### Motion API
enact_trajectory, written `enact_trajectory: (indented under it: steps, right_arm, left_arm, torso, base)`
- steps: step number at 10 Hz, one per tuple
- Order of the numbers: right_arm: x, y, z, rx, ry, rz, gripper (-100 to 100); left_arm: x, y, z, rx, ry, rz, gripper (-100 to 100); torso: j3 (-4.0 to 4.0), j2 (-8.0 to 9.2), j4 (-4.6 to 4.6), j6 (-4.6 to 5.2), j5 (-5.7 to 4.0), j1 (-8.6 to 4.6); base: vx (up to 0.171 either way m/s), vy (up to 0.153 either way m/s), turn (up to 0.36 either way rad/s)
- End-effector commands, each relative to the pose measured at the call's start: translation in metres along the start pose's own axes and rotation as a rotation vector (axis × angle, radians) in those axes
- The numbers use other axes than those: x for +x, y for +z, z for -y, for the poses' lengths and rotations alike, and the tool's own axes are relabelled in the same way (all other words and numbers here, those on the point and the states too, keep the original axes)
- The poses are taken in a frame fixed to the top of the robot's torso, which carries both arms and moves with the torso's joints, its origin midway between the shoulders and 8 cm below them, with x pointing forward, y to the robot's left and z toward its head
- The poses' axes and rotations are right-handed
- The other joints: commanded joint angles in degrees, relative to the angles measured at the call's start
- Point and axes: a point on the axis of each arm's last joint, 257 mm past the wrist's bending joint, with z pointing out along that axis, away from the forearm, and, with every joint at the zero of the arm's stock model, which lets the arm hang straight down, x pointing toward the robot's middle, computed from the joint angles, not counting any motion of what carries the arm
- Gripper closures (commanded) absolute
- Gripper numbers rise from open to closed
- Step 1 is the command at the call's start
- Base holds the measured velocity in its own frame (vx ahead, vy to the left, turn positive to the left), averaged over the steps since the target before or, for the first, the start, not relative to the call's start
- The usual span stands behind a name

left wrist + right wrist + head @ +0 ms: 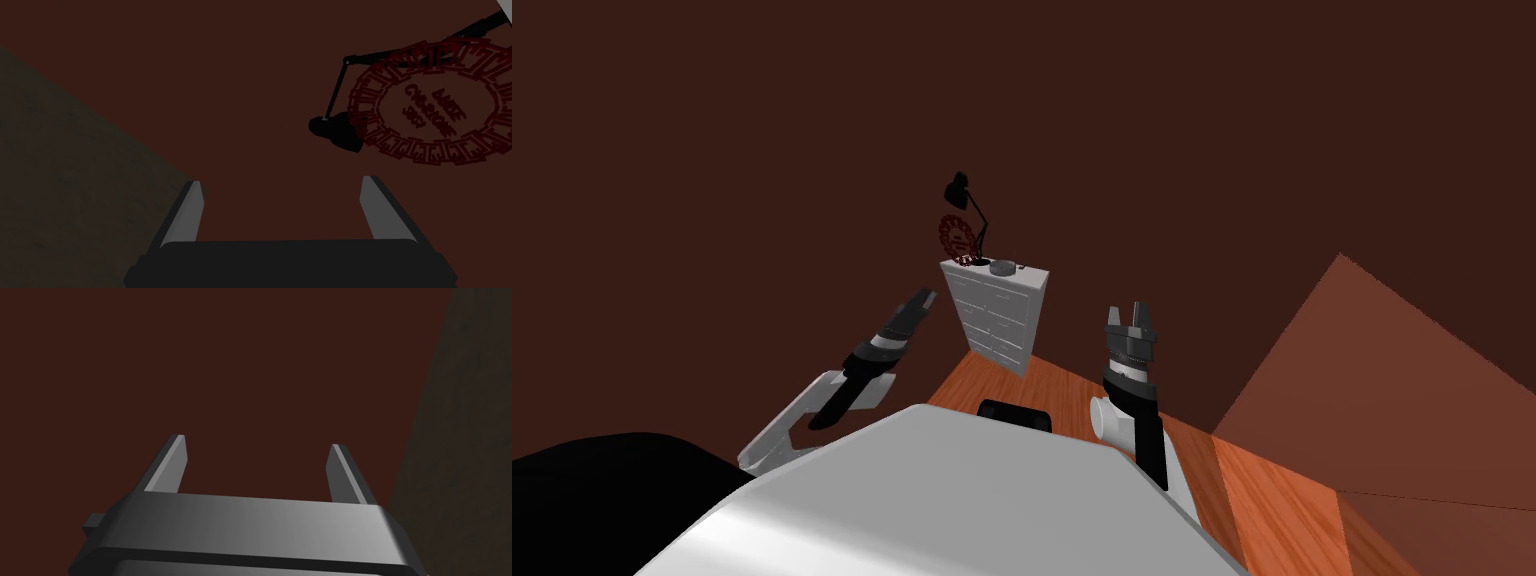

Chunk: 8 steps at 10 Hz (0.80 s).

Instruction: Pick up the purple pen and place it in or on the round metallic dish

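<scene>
Purple pen is too small to tell apart from here; by my judgement it lies on top of the white chest of drawers point(999, 315), where a faint dark fleck sits just beside the round grey dish point(1002, 267), though I cannot say the fleck is the pen, nor which way its long axis runs; the dish stands on the chest's top near the front edge, with a black lamp point(967, 205) and a round red ornament point(955, 236) to its left; both arms are raised in front of me, well apart from the chest; the left gripper point(920, 300) points toward the chest and is the nearer of the two, its fingers spread wide with nothing between them; the right gripper point(1131, 315) stands off to the chest's other side, also wide open and empty; the coming move looks like an approach across the wooden floor point(1272, 480), straight ahead toward the chest, before any reach can be judged.
</scene>
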Motion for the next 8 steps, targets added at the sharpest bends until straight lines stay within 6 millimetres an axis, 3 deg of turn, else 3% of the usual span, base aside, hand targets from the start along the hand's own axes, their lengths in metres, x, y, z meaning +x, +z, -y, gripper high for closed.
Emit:
enact_trajectory:
  steps: [1, 8]
  right_arm:
    - [0.0, 0.0, 0.0, 0.0, 0.0, 0.0, 0]
    - [0.0, 0.0, 0.0, 0.0, 0.0, 0.0, 0]
  left_arm:
    - [-0.008, -0.005, -0.01, -0.017, 0.082, -0.045, -100]
    - [-0.046, -0.014, -0.044, -0.078, 0.364, -0.195, -100]
  torso:
    - [0.0, 0.0, 0.0, 0.0, 0.0, 0.0]
    - [-0.03, -0.06, -0.01, 0.01, 0.01, 0.02]
  base:
    - [-0.126, 0.046, -0.084]
    - [-0.079, 0.028, -0.096]
